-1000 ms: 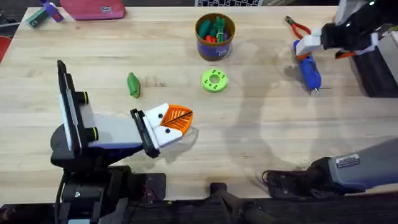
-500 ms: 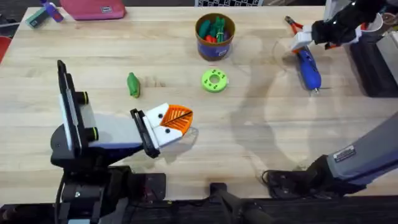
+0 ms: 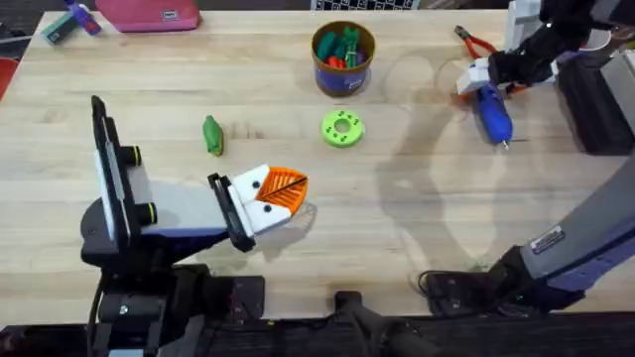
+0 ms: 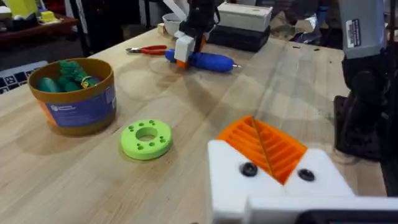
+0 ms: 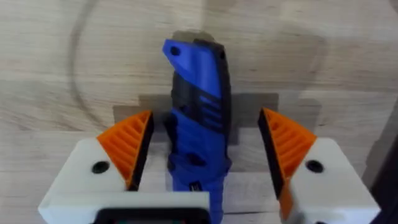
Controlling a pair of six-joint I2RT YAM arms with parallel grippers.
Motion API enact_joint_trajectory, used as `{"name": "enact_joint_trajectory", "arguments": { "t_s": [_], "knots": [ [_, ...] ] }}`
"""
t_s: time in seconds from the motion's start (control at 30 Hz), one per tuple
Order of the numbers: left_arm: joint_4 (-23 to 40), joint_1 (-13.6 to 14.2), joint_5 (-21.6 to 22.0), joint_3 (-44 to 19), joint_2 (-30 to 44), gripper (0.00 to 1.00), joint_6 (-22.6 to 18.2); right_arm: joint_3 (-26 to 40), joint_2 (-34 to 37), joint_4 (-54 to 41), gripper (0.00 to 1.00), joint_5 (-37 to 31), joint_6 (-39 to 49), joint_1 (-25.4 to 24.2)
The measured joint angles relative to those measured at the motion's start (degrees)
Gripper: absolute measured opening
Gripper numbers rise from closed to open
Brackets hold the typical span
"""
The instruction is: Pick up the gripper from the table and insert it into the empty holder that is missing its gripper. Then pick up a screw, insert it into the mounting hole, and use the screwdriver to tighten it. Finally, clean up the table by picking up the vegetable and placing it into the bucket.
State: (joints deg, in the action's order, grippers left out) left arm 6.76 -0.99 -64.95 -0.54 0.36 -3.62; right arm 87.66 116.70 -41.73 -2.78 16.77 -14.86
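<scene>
The right gripper (image 5: 205, 162) hangs over the screwdriver (image 3: 492, 107), which lies on the table (image 3: 397, 228) at the far right, next to the red pliers (image 3: 473, 43). Its fingers are spread, one orange pad (image 5: 127, 146) on each side of the blue body, and neither pad touches it yet.

The body is round and smooth, so if the pads close off its middle line, it can roll or swing away. In the wrist view it sits a little nearer to one pad, so that pad would touch first and push the tool sideways. A grip too near one end could also let the bit (image 3: 503, 144) tip down when lifted.

The left gripper (image 3: 273, 195) hangs well above the table at the near left, with its fingers pressed together. The vegetable (image 3: 212, 135) lies near it, well apart from the bucket (image 3: 343, 58). A careless sweep of the left arm could knock the vegetable or the green disc (image 3: 342, 129).
</scene>
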Motion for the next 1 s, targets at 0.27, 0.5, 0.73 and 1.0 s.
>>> {"name": "enact_joint_trajectory", "arguments": {
  "t_s": [0.27, 0.5, 0.73, 1.0],
  "knots": [
    [0.0, 0.0, 0.0, -0.01, 0.0, 0.02, -0.02, 0.11, 0.43, 0.13, 0.768, 0.57, 2.76, 0.01],
    [0.0, 0.0, 0.0, 0.0, 0.0, 0.02, -0.02, 0.2, 0.54, 0.33, 0.082, 0.55, 4.09, 0.03],
    [0.0, 0.0, 0.0, -0.02, 0.0, 0.02, -0.02, 0.33, 0.57, 0.32, 0.024, 0.72, 4.09, -0.04],
    [0.0, 0.0, 0.0, 0.0, 0.0, 0.02, -0.02, 0.33, 0.5, 0.21, 0.024, 0.69, 4.12, 0.26]
  ]
}}
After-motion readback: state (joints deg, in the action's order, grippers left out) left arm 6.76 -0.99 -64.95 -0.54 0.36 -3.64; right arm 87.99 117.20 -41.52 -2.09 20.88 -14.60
